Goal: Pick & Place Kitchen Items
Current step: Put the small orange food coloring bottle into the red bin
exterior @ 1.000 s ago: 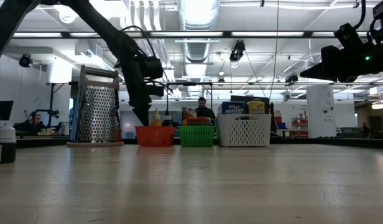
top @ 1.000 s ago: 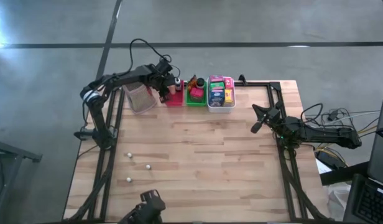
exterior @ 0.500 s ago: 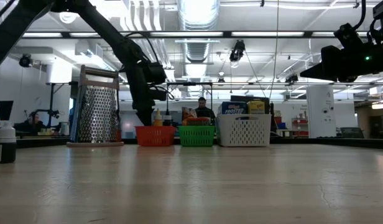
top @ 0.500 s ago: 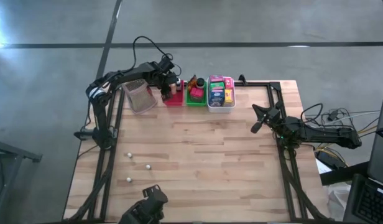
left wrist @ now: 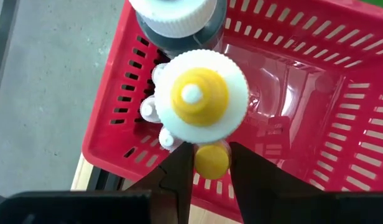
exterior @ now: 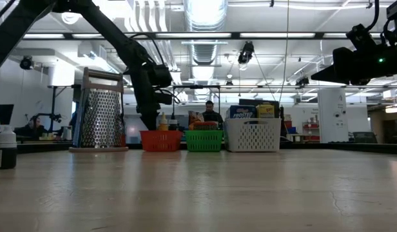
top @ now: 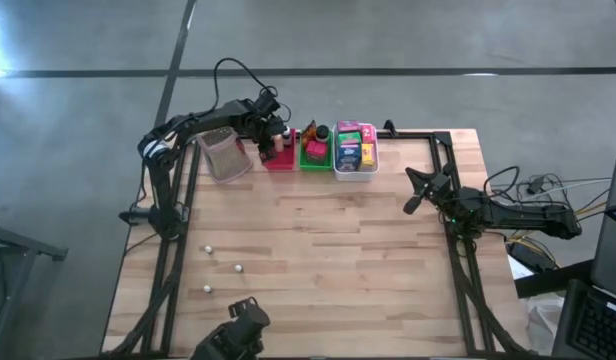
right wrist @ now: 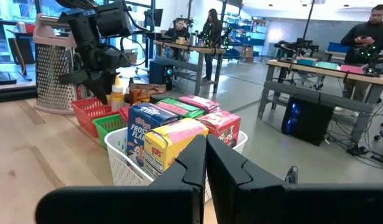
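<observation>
- Left wrist view: left gripper (left wrist: 211,163) clamped on yellow bottle (left wrist: 201,99), upright inside red tray (left wrist: 316,106).
- High view: right gripper (top: 412,204) pressed together, idle above table (top: 328,260), near right edge.

Yellow bottle (left wrist: 199,106) with white ribbed cap, red slotted tray (left wrist: 316,106), green tray (top: 312,155), white tray (top: 354,168), pale striped wooden worktop (top: 338,260).

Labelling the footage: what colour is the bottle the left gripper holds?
Yellow, with a white ribbed cap; the bottle shows best in the left wrist view.
</observation>
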You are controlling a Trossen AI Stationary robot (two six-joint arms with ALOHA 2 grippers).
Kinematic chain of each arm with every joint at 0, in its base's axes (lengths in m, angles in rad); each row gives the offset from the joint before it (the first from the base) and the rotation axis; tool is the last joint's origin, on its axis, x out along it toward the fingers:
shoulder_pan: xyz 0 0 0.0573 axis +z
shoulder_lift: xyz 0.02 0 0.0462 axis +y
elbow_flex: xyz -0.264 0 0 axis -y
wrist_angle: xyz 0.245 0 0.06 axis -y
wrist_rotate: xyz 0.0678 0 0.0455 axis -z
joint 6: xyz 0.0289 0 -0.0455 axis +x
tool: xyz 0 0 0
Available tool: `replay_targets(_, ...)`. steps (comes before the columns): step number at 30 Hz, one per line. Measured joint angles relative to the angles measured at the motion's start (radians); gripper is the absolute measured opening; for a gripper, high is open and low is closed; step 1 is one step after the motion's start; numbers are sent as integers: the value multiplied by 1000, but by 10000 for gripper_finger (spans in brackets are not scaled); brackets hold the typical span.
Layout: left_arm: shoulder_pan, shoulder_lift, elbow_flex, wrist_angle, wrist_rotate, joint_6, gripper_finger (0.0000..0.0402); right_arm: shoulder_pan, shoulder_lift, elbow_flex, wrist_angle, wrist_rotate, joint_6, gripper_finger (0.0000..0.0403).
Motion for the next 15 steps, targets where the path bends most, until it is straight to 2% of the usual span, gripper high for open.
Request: replay_targets(15, 0, 4, -1, 3, 0, -17, 134, 0, 0, 0, 0, 0, 0, 8)
